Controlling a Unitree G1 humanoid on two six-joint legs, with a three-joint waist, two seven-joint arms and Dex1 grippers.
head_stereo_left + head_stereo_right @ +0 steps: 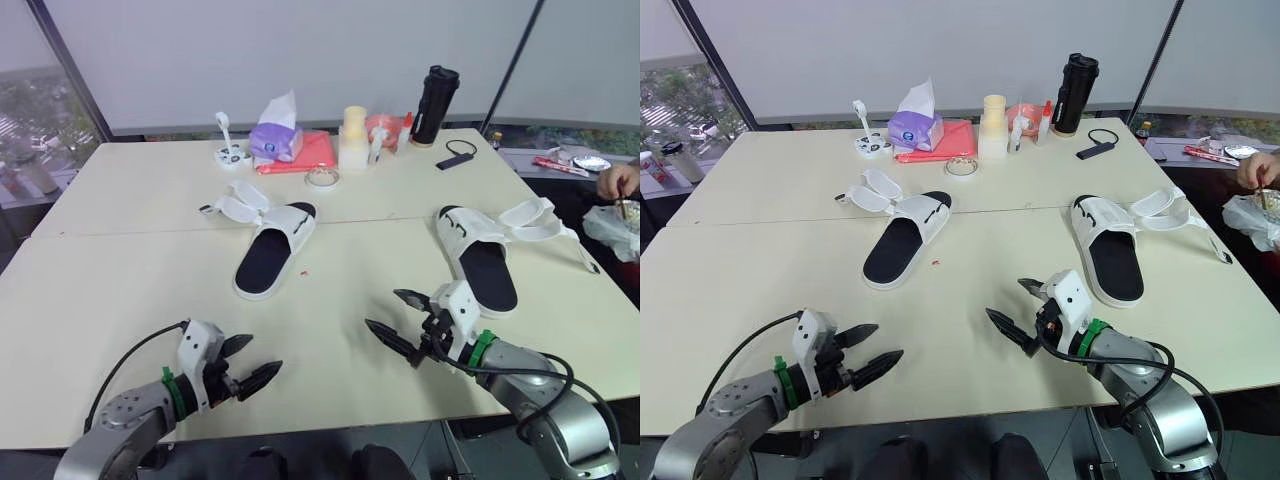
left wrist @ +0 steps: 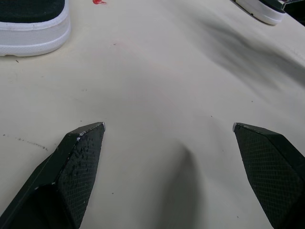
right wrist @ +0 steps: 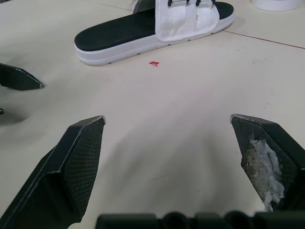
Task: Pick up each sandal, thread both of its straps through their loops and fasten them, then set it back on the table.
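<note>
Cut-off and tiny bits
A person's hand [image 1: 618, 181] past the table's [image 1: 130, 200] right edge was cut off by the picture's side. The left sandal [image 2: 31, 24] was cut off in the left wrist view. The little white thing [image 1: 230, 152] near the far edge was too small to tell.

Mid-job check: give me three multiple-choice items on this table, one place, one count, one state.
1. Where does the black bottle stand? A) far side of the table B) at the near edge C) in a gripper.
2. How many sandals lie there? A) one B) two C) three.
3. The grippers are: A) both shut B) both open, empty C) holding a sandal.
Key: 1A, it stands at the far edge; 2B, left sandal and right sandal; 3B, left gripper and right gripper spread over the table.
</note>
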